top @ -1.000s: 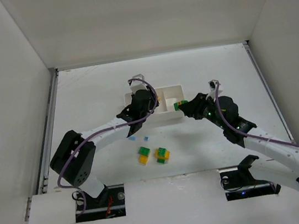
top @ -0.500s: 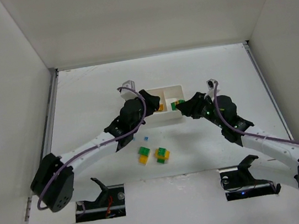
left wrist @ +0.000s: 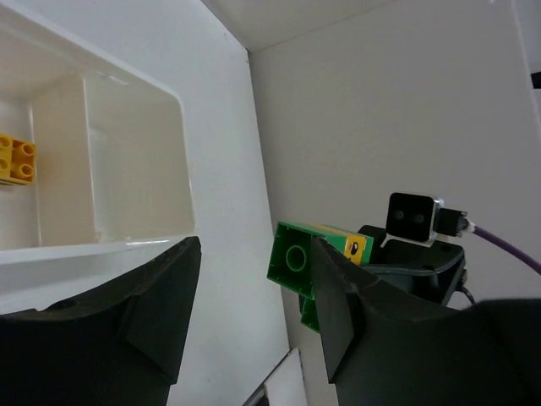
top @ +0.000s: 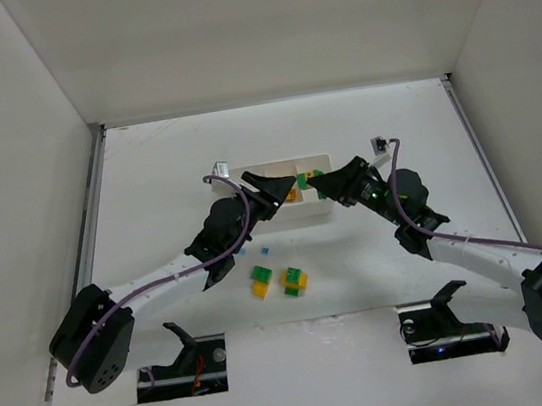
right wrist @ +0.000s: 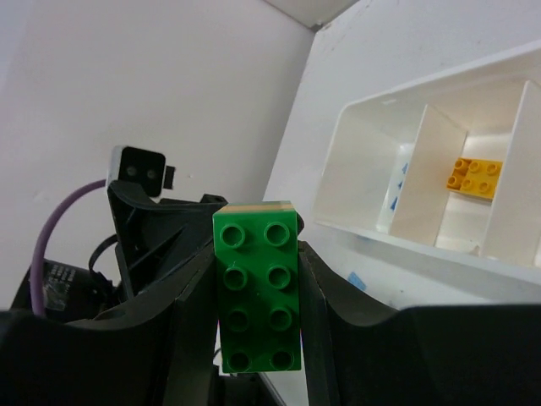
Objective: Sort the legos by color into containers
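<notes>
We start at the right gripper (right wrist: 256, 254). Its 2 fingers are clamped on the long sides of a green brick (right wrist: 256, 292), whose 8 studs, in 2 rows of 4, face the wrist camera. A thin yellow-orange layer shows along the brick's far end. In the top view, we find this brick over the right part of the tray (top: 325, 211).

The left gripper (left wrist: 254, 254) faces it from the other side. Its fingers stand apart with nothing between them. In the left wrist view, the green brick sits just beyond the right-hand finger.

The tray is long, white and split into 3 compartments. We see 1 yellow brick (right wrist: 475, 178) lying flat, studs up, in the middle compartment. Small blue pieces (right wrist: 399, 184) lie in the left-end compartment.

On the table (top: 166, 177), nearer the arm bases than the tray, we note 2 green-and-yellow stacks (top: 260, 282) (top: 293, 281) close together. A tiny blue piece (top: 265, 250) lies between them and the tray.
</notes>
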You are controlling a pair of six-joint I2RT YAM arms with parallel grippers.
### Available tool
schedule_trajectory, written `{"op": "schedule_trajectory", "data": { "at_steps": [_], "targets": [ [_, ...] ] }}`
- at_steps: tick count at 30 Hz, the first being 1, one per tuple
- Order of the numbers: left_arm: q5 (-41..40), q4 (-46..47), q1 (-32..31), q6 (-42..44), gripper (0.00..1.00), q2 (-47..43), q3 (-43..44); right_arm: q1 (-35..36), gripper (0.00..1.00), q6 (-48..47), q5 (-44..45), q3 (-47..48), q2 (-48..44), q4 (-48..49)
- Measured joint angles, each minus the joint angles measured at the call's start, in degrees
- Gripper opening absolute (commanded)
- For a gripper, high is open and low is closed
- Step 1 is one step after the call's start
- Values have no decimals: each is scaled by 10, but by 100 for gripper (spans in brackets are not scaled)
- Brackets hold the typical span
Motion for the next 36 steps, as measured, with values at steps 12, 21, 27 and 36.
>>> {"op": "schedule_trajectory", "data": {
  "at_steps": [12, 21, 27, 36],
  "targets": [
    [4, 106, -11, -42, 50, 4, -42, -10, 25, 60, -10, -1, 30, 65],
    [0, 174, -21, -45, 48, 45, -44, -16, 25, 84, -27, -3, 46, 88],
    [-4, 205, -24, -49, 43, 63, -44, -19, 25, 100, -31, -16, 50, 106],
    [-27, 239, -30, -54, 39, 86, -39, -19, 25, 145, -54, -24, 90, 170]
  ]
}}
